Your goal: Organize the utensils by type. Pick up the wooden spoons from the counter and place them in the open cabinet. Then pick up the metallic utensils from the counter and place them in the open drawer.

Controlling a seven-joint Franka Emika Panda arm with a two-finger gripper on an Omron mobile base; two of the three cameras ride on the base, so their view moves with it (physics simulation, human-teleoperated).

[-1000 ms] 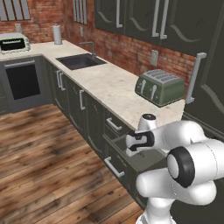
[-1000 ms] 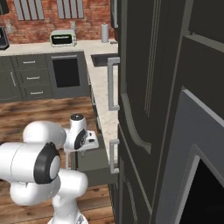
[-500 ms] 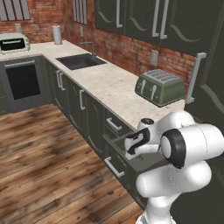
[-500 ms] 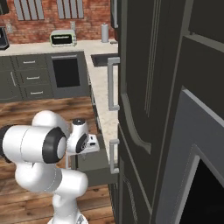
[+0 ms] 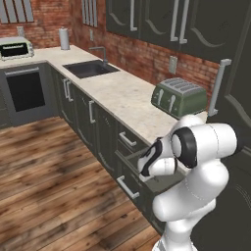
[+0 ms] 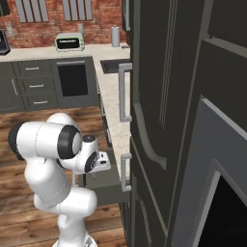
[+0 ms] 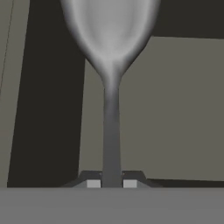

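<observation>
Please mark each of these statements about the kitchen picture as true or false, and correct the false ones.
1. The gripper is closed on the handle of a grey metal spoon. True.
2. The spoon's bowl points toward the gripper. False: the bowl is at the far end and the handle runs down between the fingertips.
3. The drawer below the counter is pulled open. True.
4. The toaster on the counter is bright red. False: it is green.
5. The sink is set into the counter under the brick wall. True.
6. The robot's hand hangs over the sink. False: in the left base view it is at the open drawer, far from the sink.
</observation>
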